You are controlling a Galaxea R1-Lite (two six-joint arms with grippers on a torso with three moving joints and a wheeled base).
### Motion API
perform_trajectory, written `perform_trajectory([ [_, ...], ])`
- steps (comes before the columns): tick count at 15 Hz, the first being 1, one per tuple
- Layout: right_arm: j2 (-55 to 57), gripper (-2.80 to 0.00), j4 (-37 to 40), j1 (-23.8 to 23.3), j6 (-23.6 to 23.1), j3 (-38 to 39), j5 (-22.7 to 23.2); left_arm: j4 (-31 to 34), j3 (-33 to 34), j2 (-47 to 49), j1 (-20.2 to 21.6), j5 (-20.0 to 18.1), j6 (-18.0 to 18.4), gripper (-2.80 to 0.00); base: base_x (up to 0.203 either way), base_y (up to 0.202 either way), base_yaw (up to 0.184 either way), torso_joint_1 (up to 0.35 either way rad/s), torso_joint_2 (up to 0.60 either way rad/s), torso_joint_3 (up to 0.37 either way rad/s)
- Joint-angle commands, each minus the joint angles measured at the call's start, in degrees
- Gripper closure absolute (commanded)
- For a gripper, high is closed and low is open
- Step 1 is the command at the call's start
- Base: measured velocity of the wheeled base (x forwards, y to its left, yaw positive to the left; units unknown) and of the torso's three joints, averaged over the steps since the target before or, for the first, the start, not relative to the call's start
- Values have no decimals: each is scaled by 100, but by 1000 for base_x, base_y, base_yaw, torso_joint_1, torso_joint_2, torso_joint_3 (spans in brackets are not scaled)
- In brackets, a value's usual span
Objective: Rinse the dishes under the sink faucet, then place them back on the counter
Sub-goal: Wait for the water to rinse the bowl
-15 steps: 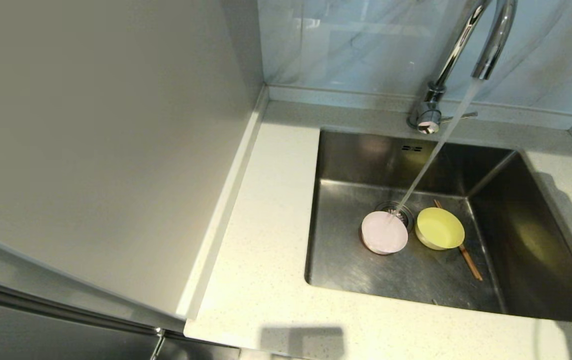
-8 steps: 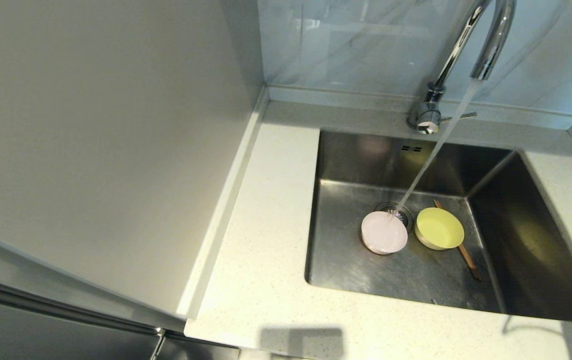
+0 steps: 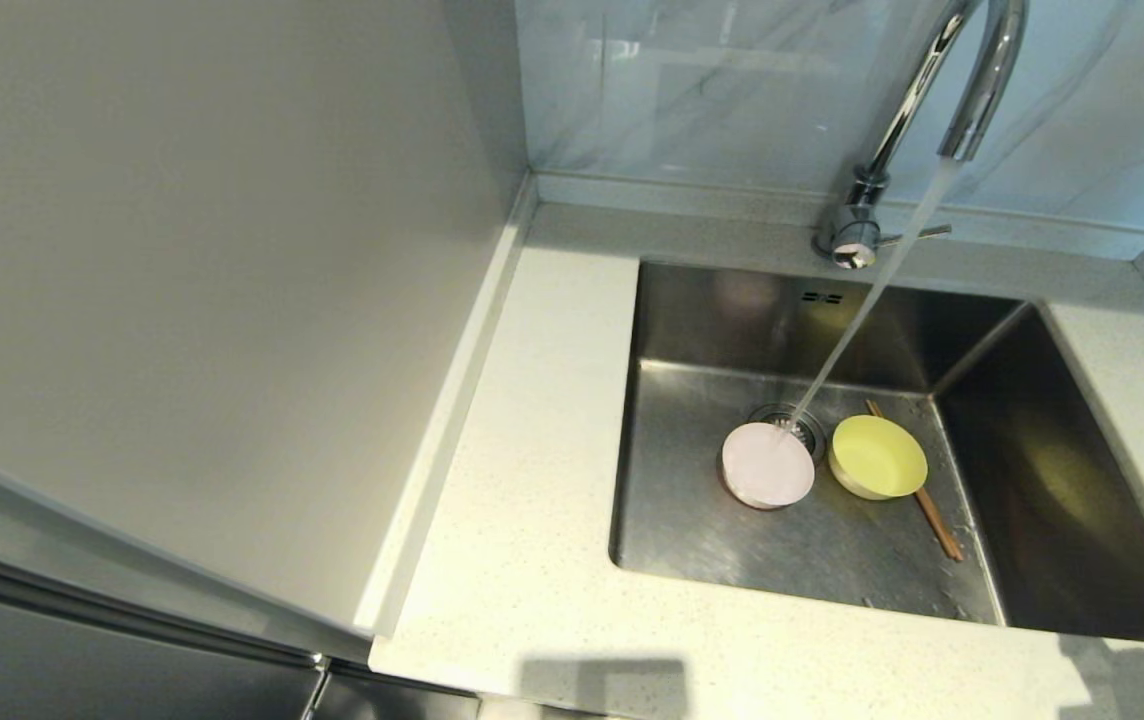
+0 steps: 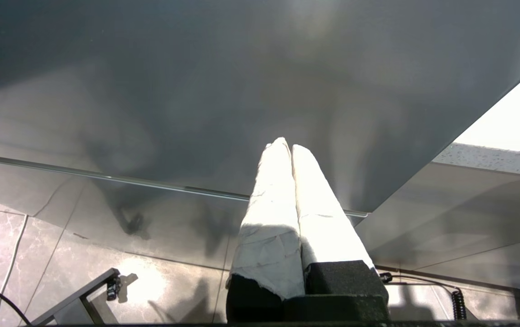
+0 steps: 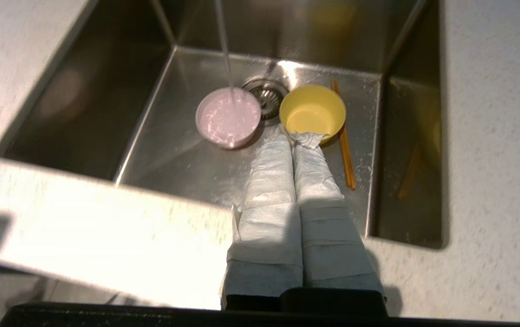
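The chrome faucet [image 3: 980, 95] is running, and its stream lands on the far rim of the pale pink bowl [image 3: 768, 465] on the sink [image 3: 692, 530] floor. The pale yellow bowl [image 3: 878, 457] sits upright just to its right, lying over the brown chopsticks [image 3: 935, 518]. In the right wrist view my right gripper [image 5: 292, 138] is shut and empty, hovering over the sink's front edge and pointing at the yellow bowl [image 5: 312, 111], with the pink bowl [image 5: 228, 117] and chopsticks [image 5: 345, 150] beside it. My left gripper [image 4: 286, 146] is shut, parked low facing a grey panel.
The off-white counter [image 3: 542, 420] wraps the sink on the left, front and right. A tall grey cabinet panel [image 3: 182, 300] walls off the left. The faucet's side lever [image 3: 922, 233] sticks out at its base. The drain strainer [image 5: 267, 91] lies between the bowls.
The right gripper, seen at the head view's right edge a second ago, has left that view. Its shadow has slid along the right counter to the front. The bowls and chopsticks have not moved.
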Motion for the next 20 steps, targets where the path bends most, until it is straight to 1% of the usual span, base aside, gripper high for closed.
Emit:
perform_trajectory([
  [1,-918,0,-23,309,-47,546,-189,-3,0,-18,2,4,-3,0,0,0,0,0,0,0],
  [3,-1394,0,-44,376,-91,974,-453,-3,0,-18,2,4,-3,0,0,0,0,0,0,0],
  [4,-1422,0,-61,392,-113,1134,-692,-3,0,-18,2,4,-3,0,0,0,0,0,0,0],
  [6,-1441,0,-58,461,-120,1329,-853,-3,0,-18,2,4,-3,0,0,0,0,0,0,0],
  [8,-1741,0,-36,796,-162,1413,-945,-3,0,-18,2,4,-3,0,0,0,0,0,0,0],
  [9,-1996,0,-18,843,-270,1521,-966,-3,0,-18,2,4,-3,0,0,0,0,0,0,0],
  [11,-2526,0,349,864,-411,1604,-953,-3,0,-18,2,4,-3,0,0,0,0,0,0,0],
  [13,-2953,0,839,869,-454,1624,-940,-3,0,-18,2,4,-3,0,0,0,0,0,0,0],
  [14,-3076,0,1179,870,-455,1626,-950,-3,0,-18,2,4,-3,0,0,0,0,0,0,0],
  [15,-3054,0,1309,870,-429,1628,-967,-3,0,-18,2,4,-3,0,0,0,0,0,0,0],
  [20,-3053,0,1415,870,-479,1584,-965,-3,0,-18,2,4,-3,0,0,0,0,0,0,0],
])
